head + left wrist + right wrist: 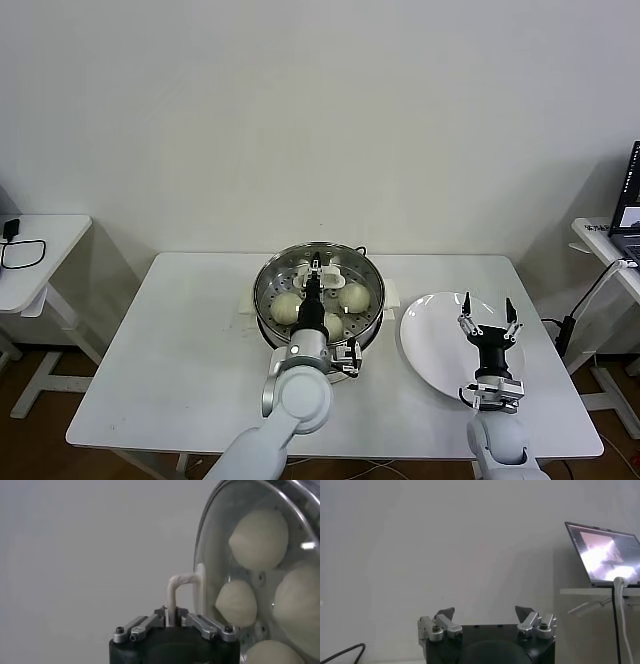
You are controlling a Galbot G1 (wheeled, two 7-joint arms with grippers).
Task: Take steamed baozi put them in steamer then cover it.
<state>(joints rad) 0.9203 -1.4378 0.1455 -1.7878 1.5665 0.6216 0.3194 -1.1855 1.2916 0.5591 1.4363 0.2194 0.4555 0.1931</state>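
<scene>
Head view: the steamer (pixel 319 300) sits mid-worktop (pixel 170 350) with the baozi (pixel 286 307) inside. The cover (pixel 322 273) appears to be resting on the steamer's rim, its white handle (pixel 320 270) over the centre. The left pincer (pixel 317 272) is at that handle, arm reaching in from the near side. The plate (pixel 435 345) lies empty to the right of the steamer. The right pincer (pixel 487 315) hovers over the plate, its fingers spread wide and holding nothing. Judgement: baozi loaded, lid placed; what is left is letting go and pulling the left arm away. The arm hides part of the steamer, so I count two buns clearly and part of another, not a sure four.

Left wrist view: the handle (pixel 176 587) stands between the left pincer's (pixel 172 619) fingers (pixel 205 625). Whether they clamp it or have slackened, I cannot tell; no clear gap shows. Through the glass (pixel 215 545), four baozi (pixel 259 539) show, two cut off at the frame edges. The seating of the lid's rim on the pot is not visible here.

Right wrist view: the right pincer (pixel 485 615) is open and empty, facing a bare wall. A laptop (pixel 605 552) sits on a side table beyond. No task things appear here.
</scene>
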